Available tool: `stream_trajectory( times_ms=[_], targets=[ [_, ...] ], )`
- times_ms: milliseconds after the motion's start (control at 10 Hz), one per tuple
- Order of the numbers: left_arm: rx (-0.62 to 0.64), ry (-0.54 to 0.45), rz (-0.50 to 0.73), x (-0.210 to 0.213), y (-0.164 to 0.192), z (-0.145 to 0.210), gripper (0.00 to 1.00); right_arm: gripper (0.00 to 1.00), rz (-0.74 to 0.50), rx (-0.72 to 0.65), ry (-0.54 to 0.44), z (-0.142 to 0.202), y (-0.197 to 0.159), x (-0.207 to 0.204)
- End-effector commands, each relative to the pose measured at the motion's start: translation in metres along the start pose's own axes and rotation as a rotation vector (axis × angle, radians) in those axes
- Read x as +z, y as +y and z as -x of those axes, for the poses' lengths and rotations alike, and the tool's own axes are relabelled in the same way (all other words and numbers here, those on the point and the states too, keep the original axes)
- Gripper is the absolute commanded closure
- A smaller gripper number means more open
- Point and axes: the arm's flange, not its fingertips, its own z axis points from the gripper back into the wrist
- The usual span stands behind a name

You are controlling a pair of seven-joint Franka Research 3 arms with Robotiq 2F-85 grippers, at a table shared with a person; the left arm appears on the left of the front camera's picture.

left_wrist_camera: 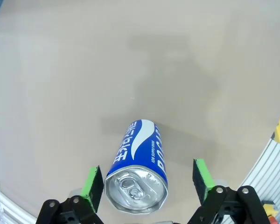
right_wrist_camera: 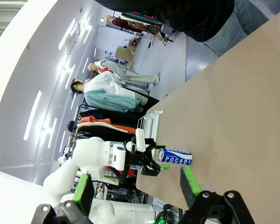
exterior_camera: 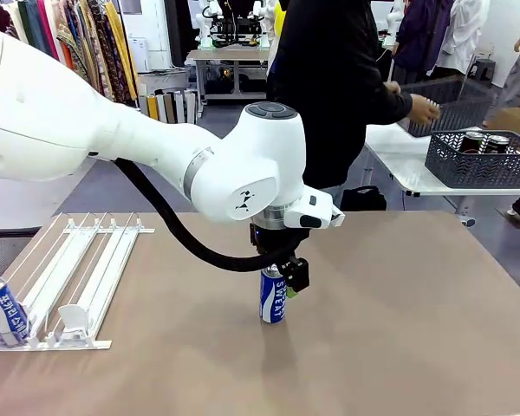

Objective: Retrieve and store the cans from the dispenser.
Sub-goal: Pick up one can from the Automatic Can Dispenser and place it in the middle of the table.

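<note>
A blue-and-white can [exterior_camera: 272,297] stands upright on the brown table near its middle. My left gripper [exterior_camera: 279,276] hangs over its top, open. In the left wrist view the can [left_wrist_camera: 139,161] sits between the green pads [left_wrist_camera: 93,186]: one pad is almost at its side and the other is a clear gap away. A second blue-and-white can [exterior_camera: 3,310] rests at the low end of the white dispenser [exterior_camera: 78,273] at the table's left. My right gripper [right_wrist_camera: 137,186] is open and holds nothing. From far off it looks at the can [right_wrist_camera: 175,157] and the dispenser [right_wrist_camera: 149,122].
A person in black stands at the far side, one hand [exterior_camera: 424,109] on a grey basket. Another grey basket [exterior_camera: 481,165] with black cans sits on a white side table at the right. The brown table [exterior_camera: 399,329] is bare right of the can.
</note>
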Motion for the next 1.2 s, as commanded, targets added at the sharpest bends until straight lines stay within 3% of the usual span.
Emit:
stream_trajectory(
  times_ms=[0,300,500,600,800,1100],
  targets=[
    [0.01,0.001,-0.012,0.014,-0.006,0.004,0.0,0.0,-0.031,0.026,-0.019,-0.002,0.001,-0.002],
    [0.141,-0.179,-0.091,0.1,-0.001,0.04,0.0,0.0,-0.031,0.026,-0.019,-0.002,0.001,-0.002],
    [0.201,-0.198,-0.09,0.153,0.018,0.071,0.0,0.0,-0.031,0.026,-0.019,-0.002,0.001,-0.002],
    [0.273,-0.239,-0.087,0.18,0.045,0.096,0.0,0.0,-0.031,0.026,-0.019,-0.002,0.001,-0.002],
    [0.412,-0.301,0.061,0.231,0.103,0.163,0.0,0.0,-0.031,0.026,-0.019,-0.002,0.001,-0.002],
    [0.713,-0.4,0.289,0.281,0.212,0.342,0.0,0.0,-0.031,0.026,-0.019,-0.002,0.001,-0.002]
  ],
)
